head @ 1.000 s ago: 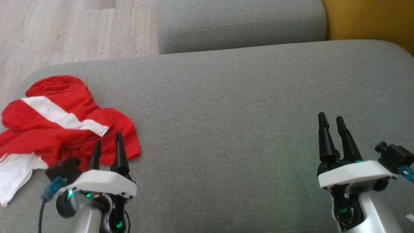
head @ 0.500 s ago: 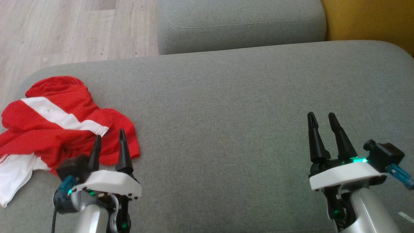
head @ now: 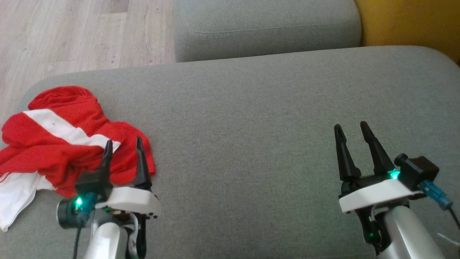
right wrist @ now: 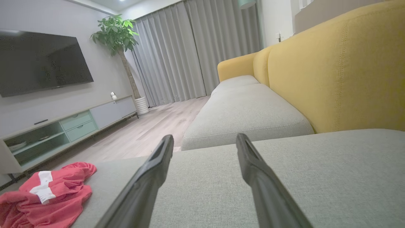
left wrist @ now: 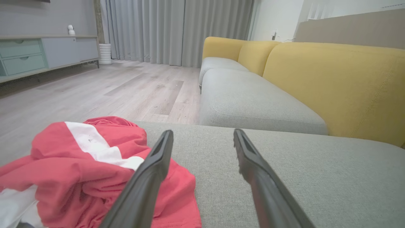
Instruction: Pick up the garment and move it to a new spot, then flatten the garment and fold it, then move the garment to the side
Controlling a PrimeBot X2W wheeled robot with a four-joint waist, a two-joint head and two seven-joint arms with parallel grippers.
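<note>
- Left claw [head: 123, 141] holds its two long dark fingers spread wide apart, with nothing gripped between them
- Just under and ahead of its tips lies the crumpled red mesh garment with a white stripe [head: 46, 151]; in the left wrist view one finger [left wrist: 148, 177] crosses the garment's near right corner while the other shows over bare cushion, and whether either tip touches the cloth cannot be told
- From this claw the garment spreads forward and to the left, and a white panel of it trails toward the cushion's left edge
- Right claw [head: 350, 126] sits well off to the right of the left one, its fingers just as wide open and empty, over bare fabric; the garment lies far to its left
- Both claws hover over the broad grey woven-fabric seat cushion [head: 251, 108], which stretches between them and ahead of them
- Beyond the fingertips a second grey seat cushion [head: 266, 25] butts up against the first
- To the right of the right claw rises the mustard-yellow padded backrest [right wrist: 341, 72]
- Ahead and left of the left claw runs the pale wood plank floor [head: 72, 32]
- Farther out, in the right wrist view, long grey pleated curtains [right wrist: 190, 47] hang ahead, with a tall green potted plant [right wrist: 115, 31], a dark wall-mounted television [right wrist: 41, 63] and a low pale-green cabinet [right wrist: 63, 126] off to the left
</note>
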